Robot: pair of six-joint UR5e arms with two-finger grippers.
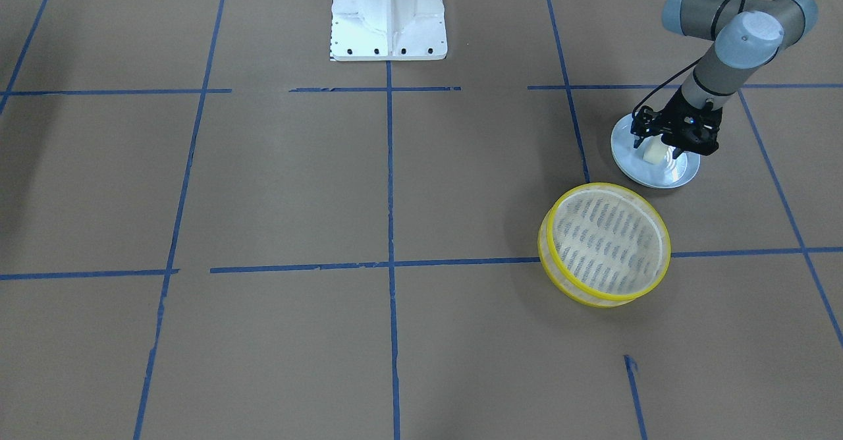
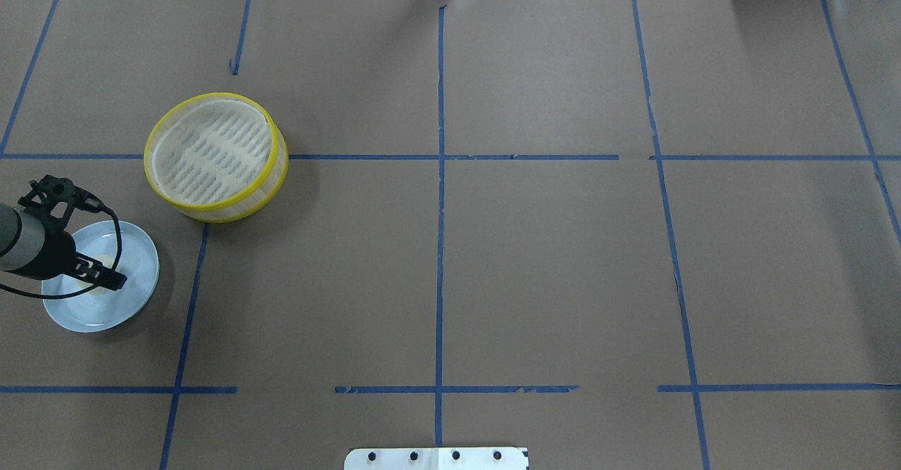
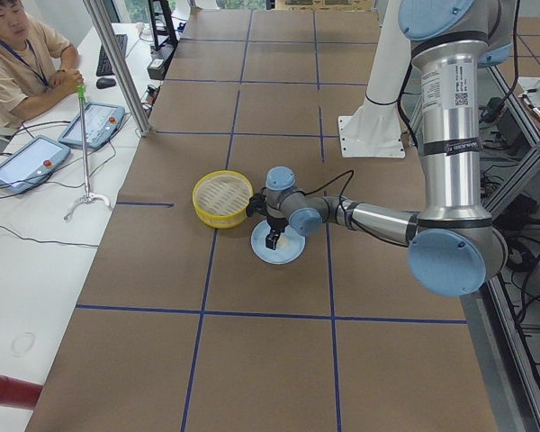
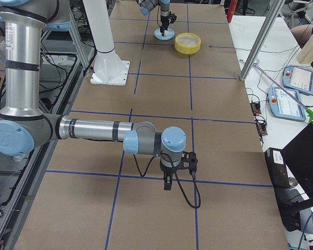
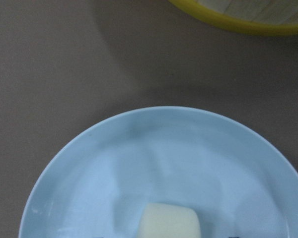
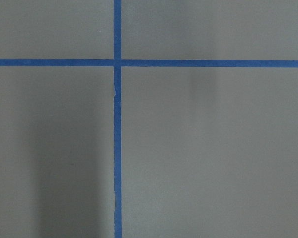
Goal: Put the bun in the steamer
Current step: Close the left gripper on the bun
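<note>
The bun (image 1: 653, 155) is a small cream-white lump on a pale blue plate (image 1: 685, 171). My left gripper (image 1: 656, 149) is lowered onto the plate, open, with one finger on each side of the bun. In the left wrist view the bun (image 5: 169, 222) sits at the bottom edge on the plate (image 5: 154, 163), with only dark finger tips at the frame's bottom. The steamer (image 1: 606, 242), with yellow rims and a slotted base, stands empty just beside the plate; it also shows in the overhead view (image 2: 211, 150). My right gripper (image 4: 167, 183) hangs over bare table far away; it is open.
The white robot base (image 1: 388, 15) stands at the table's middle back. Blue tape lines (image 2: 440, 174) cross the brown table. An operator (image 3: 18, 54) sits at a side desk with tablets beyond the table's far edge.
</note>
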